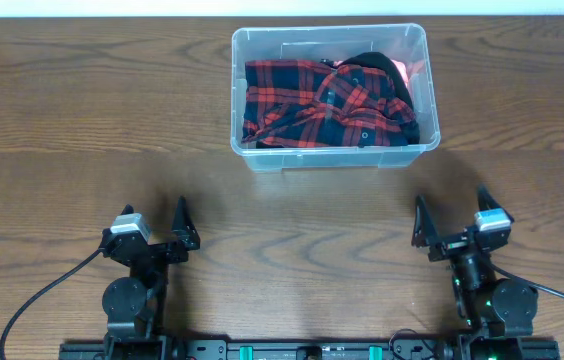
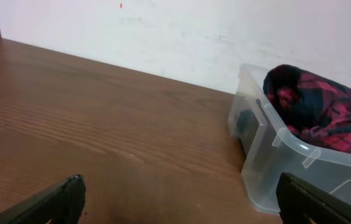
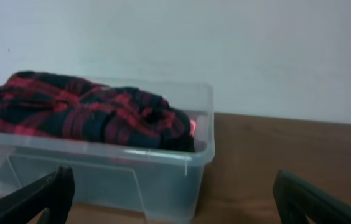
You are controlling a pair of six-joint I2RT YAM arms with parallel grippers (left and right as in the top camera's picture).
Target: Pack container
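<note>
1. My left gripper sits at the lower left of the overhead frame, fingers spread apart
2. My right gripper sits at the lower right, fingers likewise apart
3. The container stands upper centre on the table, well apart from both grippers, with a plaid shirt bunched inside

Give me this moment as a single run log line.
task: pack container | container: holds red-black plaid shirt | left claw: open, empty, clear of container | right claw: open, empty, clear of container
</note>
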